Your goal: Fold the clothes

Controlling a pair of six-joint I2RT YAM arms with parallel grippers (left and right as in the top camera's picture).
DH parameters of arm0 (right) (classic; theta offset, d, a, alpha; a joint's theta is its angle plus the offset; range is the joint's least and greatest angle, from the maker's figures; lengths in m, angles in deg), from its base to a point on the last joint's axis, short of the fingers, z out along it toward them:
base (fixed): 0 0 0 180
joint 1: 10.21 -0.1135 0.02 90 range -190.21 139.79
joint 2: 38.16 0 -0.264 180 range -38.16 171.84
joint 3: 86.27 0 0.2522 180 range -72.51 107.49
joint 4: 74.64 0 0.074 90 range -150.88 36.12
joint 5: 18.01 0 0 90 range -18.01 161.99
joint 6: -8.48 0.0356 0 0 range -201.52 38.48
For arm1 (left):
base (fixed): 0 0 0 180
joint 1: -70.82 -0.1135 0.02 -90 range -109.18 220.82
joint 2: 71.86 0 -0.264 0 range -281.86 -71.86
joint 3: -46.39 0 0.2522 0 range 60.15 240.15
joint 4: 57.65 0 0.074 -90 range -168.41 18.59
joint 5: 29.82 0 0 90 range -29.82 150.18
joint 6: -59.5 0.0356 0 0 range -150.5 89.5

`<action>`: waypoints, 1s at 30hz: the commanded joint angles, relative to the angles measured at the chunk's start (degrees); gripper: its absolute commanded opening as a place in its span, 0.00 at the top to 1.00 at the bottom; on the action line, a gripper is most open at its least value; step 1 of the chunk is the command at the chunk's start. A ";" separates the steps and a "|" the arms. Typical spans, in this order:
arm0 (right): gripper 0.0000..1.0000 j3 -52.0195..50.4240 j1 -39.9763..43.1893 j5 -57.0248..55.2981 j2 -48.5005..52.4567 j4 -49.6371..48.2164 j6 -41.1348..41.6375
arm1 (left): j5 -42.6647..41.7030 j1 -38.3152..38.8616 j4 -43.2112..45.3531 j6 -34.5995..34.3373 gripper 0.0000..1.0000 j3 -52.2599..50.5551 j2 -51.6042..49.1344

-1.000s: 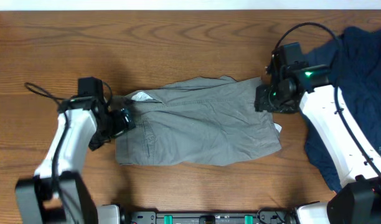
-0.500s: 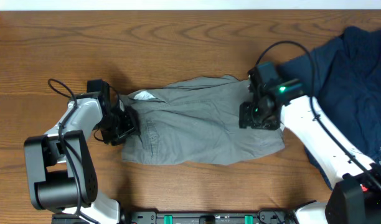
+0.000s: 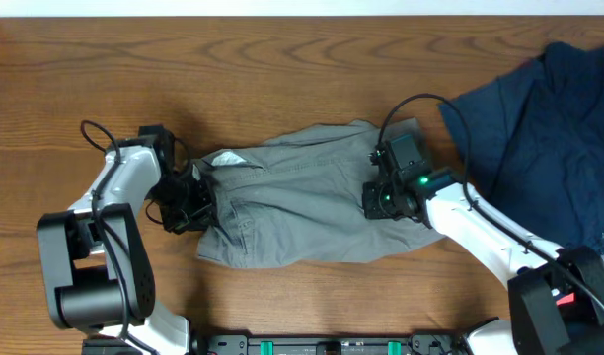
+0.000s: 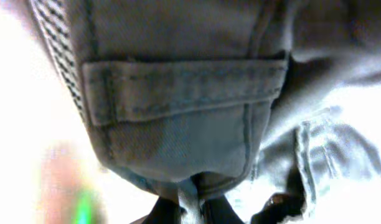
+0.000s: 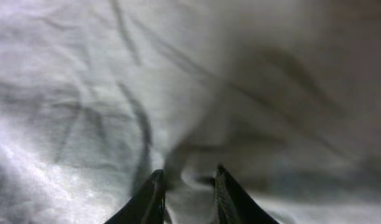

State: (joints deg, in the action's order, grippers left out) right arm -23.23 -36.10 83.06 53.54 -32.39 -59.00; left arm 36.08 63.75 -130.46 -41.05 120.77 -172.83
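The grey shorts (image 3: 292, 207) lie bunched at the middle of the table, with the pale inner waistband showing at their left end. My left gripper (image 3: 193, 197) sits at that left end, shut on a thin fold of the shorts' edge (image 4: 189, 202); a stitched pocket flap (image 4: 178, 93) fills the left wrist view. Over the shorts' right end, my right gripper (image 3: 381, 197) has its fingers close together with a ridge of grey cloth (image 5: 187, 180) between them, not yet pinched. The navy blue garment (image 3: 549, 128) lies crumpled at the far right, untouched.
The wooden table (image 3: 282, 59) runs back to a pale wall edge. A black cable loops off the left arm (image 3: 95, 138), another off the right arm (image 3: 450, 108). The navy garment lies partly under the right arm.
The left gripper closed on the shorts; the right is still part open. The right gripper moved left over the shorts, whose right end stayed about where it was. The left gripper shifted slightly onto the waistband end.
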 commanded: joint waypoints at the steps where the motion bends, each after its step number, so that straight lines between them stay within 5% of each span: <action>1: 0.76 -0.74 -1.62 6.12 3.06 -1.70 -3.15 | -0.79 0.07 -5.42 0.44 0.94 5.22 4.66; 7: 0.73 -0.74 -5.55 16.79 10.86 -10.60 -4.35 | -1.70 0.07 -11.96 0.44 0.94 12.28 11.89; 16: 0.68 4.39 -7.80 13.99 17.18 -22.53 -3.85 | -3.28 0.07 -11.34 0.46 0.94 13.51 20.15; 23: 0.58 17.03 -3.82 10.05 12.13 -3.56 -6.93 | -2.27 0.07 -11.37 0.46 0.94 13.49 19.96; 30: 0.62 19.54 -4.28 13.49 7.30 12.55 -3.48 | -2.05 0.09 -11.39 0.46 0.94 13.49 19.96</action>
State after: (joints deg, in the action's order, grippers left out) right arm -3.91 -39.09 94.61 61.87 -22.29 -64.20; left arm 34.01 63.80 -141.73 -40.96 133.31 -153.09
